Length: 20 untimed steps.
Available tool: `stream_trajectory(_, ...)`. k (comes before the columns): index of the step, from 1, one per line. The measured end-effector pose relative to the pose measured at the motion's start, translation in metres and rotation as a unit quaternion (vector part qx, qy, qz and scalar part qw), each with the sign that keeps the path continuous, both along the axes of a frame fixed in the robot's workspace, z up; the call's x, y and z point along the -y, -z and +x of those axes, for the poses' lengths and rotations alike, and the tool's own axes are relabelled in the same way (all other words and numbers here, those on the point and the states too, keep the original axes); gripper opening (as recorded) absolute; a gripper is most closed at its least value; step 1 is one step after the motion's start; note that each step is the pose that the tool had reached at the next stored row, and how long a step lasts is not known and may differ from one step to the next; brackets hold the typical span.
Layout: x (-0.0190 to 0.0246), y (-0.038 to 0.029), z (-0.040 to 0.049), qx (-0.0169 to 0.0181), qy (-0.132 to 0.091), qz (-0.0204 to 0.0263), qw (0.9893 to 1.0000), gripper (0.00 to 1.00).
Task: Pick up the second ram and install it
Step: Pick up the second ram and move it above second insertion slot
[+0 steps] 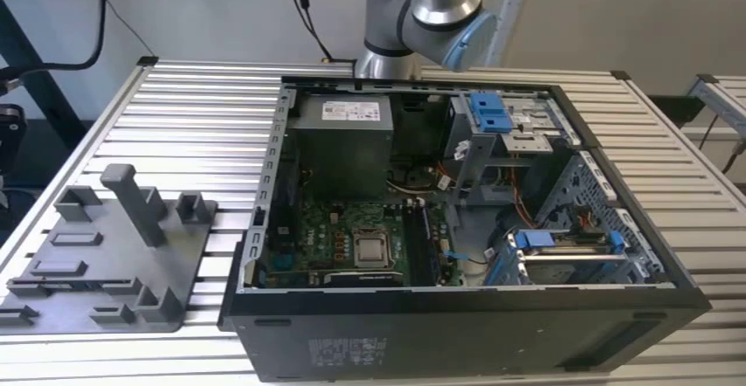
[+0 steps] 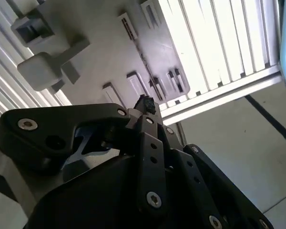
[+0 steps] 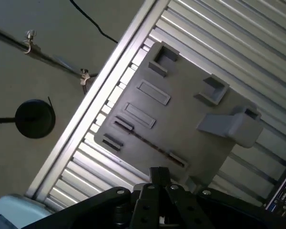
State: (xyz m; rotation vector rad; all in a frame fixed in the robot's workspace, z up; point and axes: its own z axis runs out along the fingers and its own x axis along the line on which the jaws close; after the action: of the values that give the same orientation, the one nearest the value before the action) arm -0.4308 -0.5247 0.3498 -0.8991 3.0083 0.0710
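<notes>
My gripper (image 3: 159,175) hangs well above the grey fixture tray (image 3: 190,114), its fingers closed together with nothing between them; its black linkage fills the near part of both wrist views (image 2: 144,104). A thin dark strip stands on edge in a long slot of the tray (image 3: 148,143), and a bluish sliver shows at the tray's front in the exterior view (image 1: 72,286). This looks like the second ram, though I cannot be sure. The open computer case (image 1: 466,303) lies to the tray's right in the exterior view, with its motherboard (image 1: 338,237) exposed.
The tray (image 1: 105,255) carries upright posts (image 1: 131,201) and small blocks. Inside the case are a power supply (image 1: 341,141), blue drive latches (image 1: 490,111) and cables. The ribbed aluminium table (image 1: 198,115) ends close beside the tray, with floor beyond (image 3: 33,57).
</notes>
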Motion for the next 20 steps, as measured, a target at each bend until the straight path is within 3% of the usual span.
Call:
stream_trajectory(5, 0.0, 0.0001, 0.0, 0.0007, -0.046, -0.0001, 0.999, 0.11)
stream_trajectory(10, 0.0, 0.0001, 0.0, 0.0007, -0.09, 0.0, 0.996, 0.11)
stream_trajectory(15, 0.0, 0.0001, 0.0, 0.0006, -0.134, 0.0, 0.9909, 0.11)
stream_trajectory(20, 0.0, 0.0006, 0.0, 0.0008, -0.18, 0.0, 0.9837, 0.11)
